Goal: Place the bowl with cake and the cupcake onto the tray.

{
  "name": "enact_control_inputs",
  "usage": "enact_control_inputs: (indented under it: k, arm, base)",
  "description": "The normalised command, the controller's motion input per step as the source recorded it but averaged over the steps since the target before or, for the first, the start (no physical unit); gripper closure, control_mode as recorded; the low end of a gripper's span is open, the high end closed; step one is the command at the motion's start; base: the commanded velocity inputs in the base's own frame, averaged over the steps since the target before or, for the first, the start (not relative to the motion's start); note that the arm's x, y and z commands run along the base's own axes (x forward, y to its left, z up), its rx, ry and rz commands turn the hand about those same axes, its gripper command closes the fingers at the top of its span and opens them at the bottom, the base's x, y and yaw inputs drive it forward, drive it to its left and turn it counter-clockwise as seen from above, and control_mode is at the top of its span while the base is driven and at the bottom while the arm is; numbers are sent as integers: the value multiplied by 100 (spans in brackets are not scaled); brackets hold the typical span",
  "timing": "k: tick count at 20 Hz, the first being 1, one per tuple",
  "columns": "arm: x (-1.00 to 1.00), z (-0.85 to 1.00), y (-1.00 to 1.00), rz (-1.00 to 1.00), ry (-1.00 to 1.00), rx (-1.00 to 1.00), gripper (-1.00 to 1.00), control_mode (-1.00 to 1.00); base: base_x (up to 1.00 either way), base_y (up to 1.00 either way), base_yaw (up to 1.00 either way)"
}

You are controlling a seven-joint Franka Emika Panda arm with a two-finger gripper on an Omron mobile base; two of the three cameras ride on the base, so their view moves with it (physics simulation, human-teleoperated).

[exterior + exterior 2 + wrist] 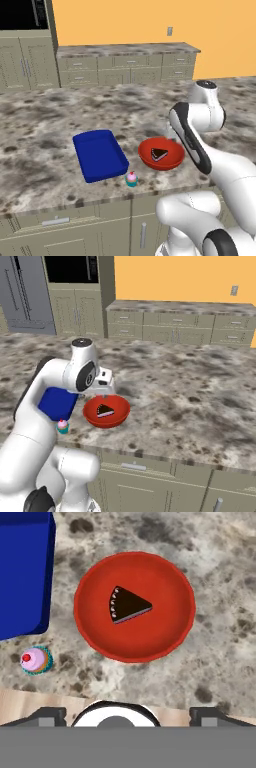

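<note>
My pincer (128, 714) is spread about as wide as it goes, holding nothing, touching nothing. In the hand view I see just the two dark finger tips (46, 716) at the bottom corners, far apart, w/ the red bowl (135, 607) straight ahead between them and some way off. From the base cams the hand is up above the counter (45, 115), over the far rim of the bowl; the forearm blocks most of it in the left base view, so I can't see the jaws there.

Bowl sits on the counter, near the front edge, upright. Cake (128, 605) lies roughly mid-bowl, dark wedge w/ a pale edge. Tray (99, 155) is just left of the bowl on the counter, a small gap of stone between them, nothing in it. Cupcake (131, 178) stands upright at the tray's near right corner, just beside it but not on it, close to the counter's front edge, apart from the bowl.

Nothing lies between bowl and tray. In the right base view my own arm covers much of the tray; only a blue patch shows, w/ the cupcake below it. The left base view gives the whole tray. Hand view cuts the tray to one corner at top left, but shows the gap from bowl to tray best. Cabinets (125, 67) run along the back wall.
</note>
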Motion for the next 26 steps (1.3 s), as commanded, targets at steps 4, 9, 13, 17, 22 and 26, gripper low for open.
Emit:
enact_control_inputs:
  k: [4,9,13,17,22,26]
  arm:
    - [16,-66,-29,-10,2,2,-100,-100]
    - [37,-68,-20,-13,2,3,-100,-100]
    - [57,-63,-25,-17,0,3,-100,-100]
    - [59,-56,-24,-20,2,0,-100,-100]
    - [41,-42,-18,-12,4,2,-100,-100]
    - [20,-35,-14,-7,1,7,-100,-100]
  base:
    - [0,0,0]
    - [0,0,0]
    - [0,0,0]
    - [0,0,0]
    - [0,0,0]
    - [0,0,0]
